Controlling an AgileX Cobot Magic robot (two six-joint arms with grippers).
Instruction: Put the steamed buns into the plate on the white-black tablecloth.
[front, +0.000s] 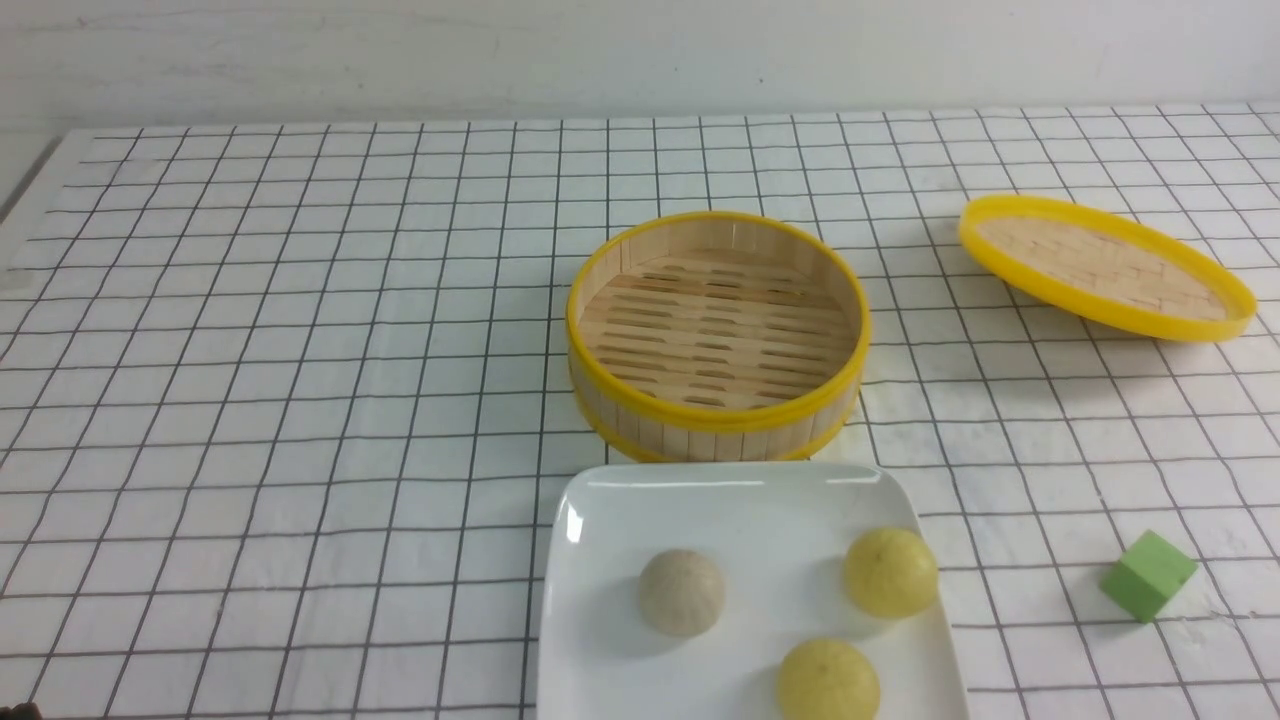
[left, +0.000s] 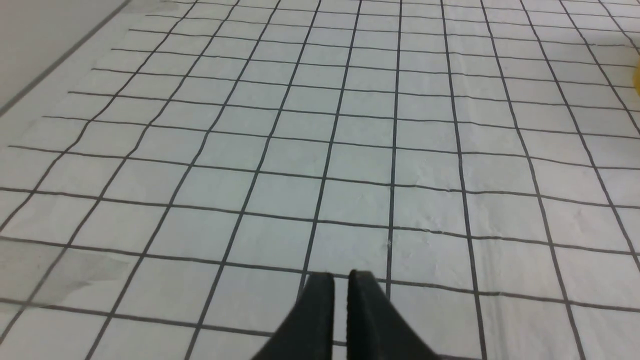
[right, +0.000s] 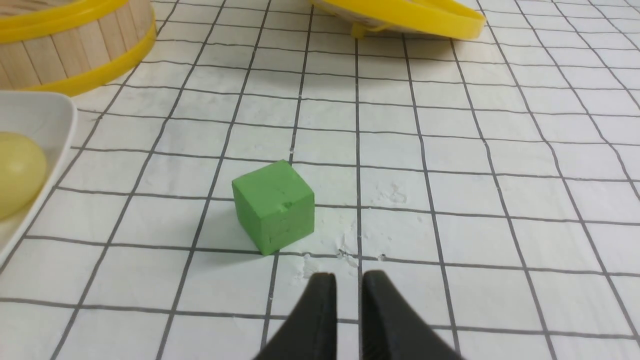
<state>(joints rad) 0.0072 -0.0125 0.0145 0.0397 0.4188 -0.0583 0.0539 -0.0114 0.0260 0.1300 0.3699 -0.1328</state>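
Three steamed buns lie in the white plate (front: 700, 480) on the white-black tablecloth (front: 300, 350): an off-white one (front: 682, 591) and two pale yellow ones (front: 890, 572) (front: 828, 682). Neither gripper appears in the front view. In the left wrist view my left gripper (left: 341, 277) hovers over bare cloth, its fingers together but for a thin slit, holding nothing. My right gripper (right: 348, 277) is partly open and empty, just short of the green cube (right: 274, 206), with the plate's corner (right: 50, 115) and one yellow bun (right: 17, 172) off to the side.
The round bamboo steamer (front: 700, 425) stands empty just behind the plate. Its yellow-rimmed lid (front: 1105, 265) lies tilted at the back right. A green cube (front: 1148, 575) sits on the cloth to the right of the plate.
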